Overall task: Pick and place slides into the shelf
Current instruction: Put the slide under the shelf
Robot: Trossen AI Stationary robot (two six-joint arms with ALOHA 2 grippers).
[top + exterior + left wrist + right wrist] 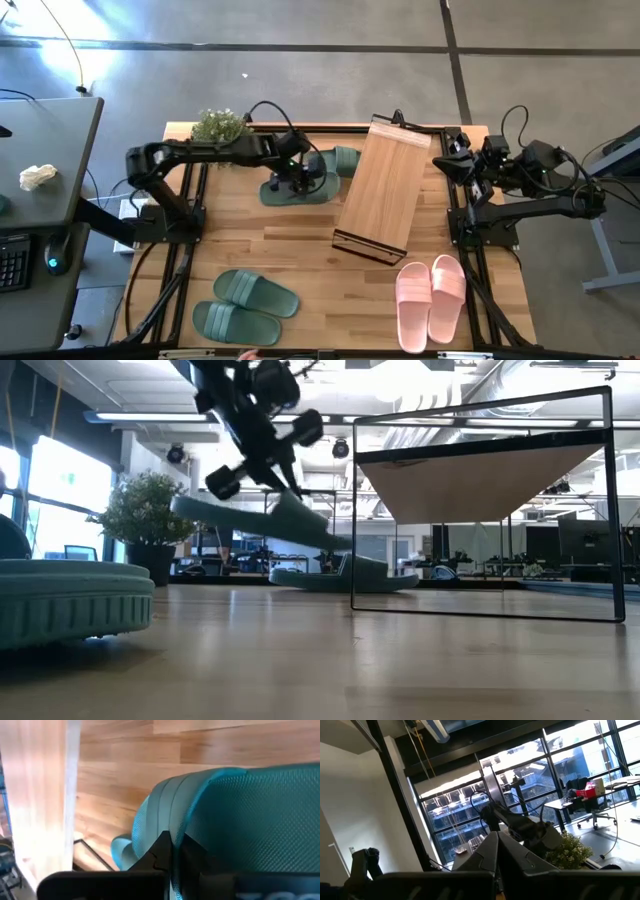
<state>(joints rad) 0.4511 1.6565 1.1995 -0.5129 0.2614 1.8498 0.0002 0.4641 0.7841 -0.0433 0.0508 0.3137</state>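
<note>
Shelf (380, 188) mid-table; two slides (300, 188) left of it; one pair (244, 306) front-left; another pair (432, 297) front-right.

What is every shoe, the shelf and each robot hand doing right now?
Left hand: shut on a green slide, holding it tilted above the table.
Held green slide: lifted clear of the table.
Second green slide: flat beside the shelf.
Green pair: flat near the front edge.
Pink pair: flat, side by side.
Shelf: standing, nothing on top.
Right hand: shut, holding nothing.

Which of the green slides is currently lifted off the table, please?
The green slide gripped by the left gripper, tilted beside the shelf; the others lie flat.
</note>
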